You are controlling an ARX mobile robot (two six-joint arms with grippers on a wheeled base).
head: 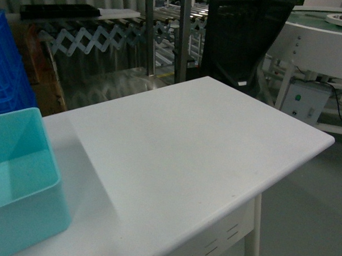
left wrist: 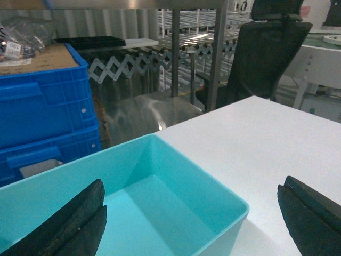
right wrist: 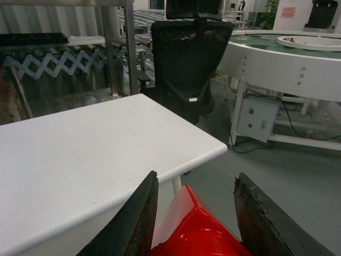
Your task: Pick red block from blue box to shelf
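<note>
A glossy red block (right wrist: 197,229) sits between the two dark fingers of my right gripper (right wrist: 195,181), which is shut on it; it hangs beside the white table's near corner, above the floor. My left gripper (left wrist: 192,186) is open, its fingers spread wide over the turquoise blue box (left wrist: 181,170), whose visible floor is bare. The blue box (head: 25,223) stands at the table's left front. The stainless-steel shelf (head: 183,32) rises behind the table, its uprights (left wrist: 216,53) also in the left wrist view. Neither gripper appears in the head view.
Dark blue ribbed crates (left wrist: 42,106) stack behind the box. A black office chair (head: 243,40) stands behind the white table (head: 187,151). A round white conveyor table (right wrist: 287,53) and a small control box (right wrist: 256,114) are to the right.
</note>
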